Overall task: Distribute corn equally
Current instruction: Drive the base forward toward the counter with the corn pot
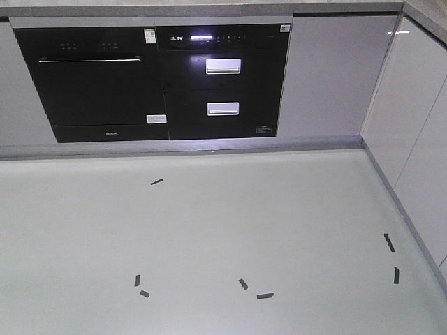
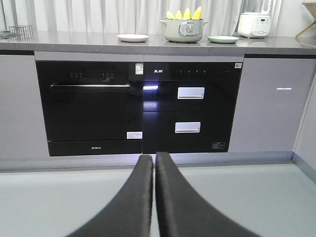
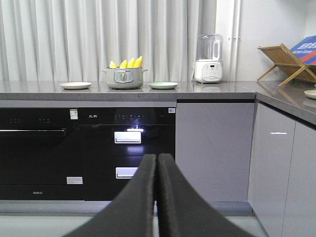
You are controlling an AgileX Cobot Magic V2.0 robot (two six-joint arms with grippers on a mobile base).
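Note:
Several yellow corn cobs stand upright in a grey-green pot on the far countertop; the right wrist view shows the same corn in its pot. A white plate lies left of the pot and a pale green plate lies right of it. My left gripper is shut with nothing between its black fingers, low and well short of the counter. My right gripper is shut and empty too, also far from the pot.
Below the counter are a black oven and black drawer appliance with grey cabinets to the right. A white blender and a wooden rack stand at the counter's right. Black tape marks dot the pale floor.

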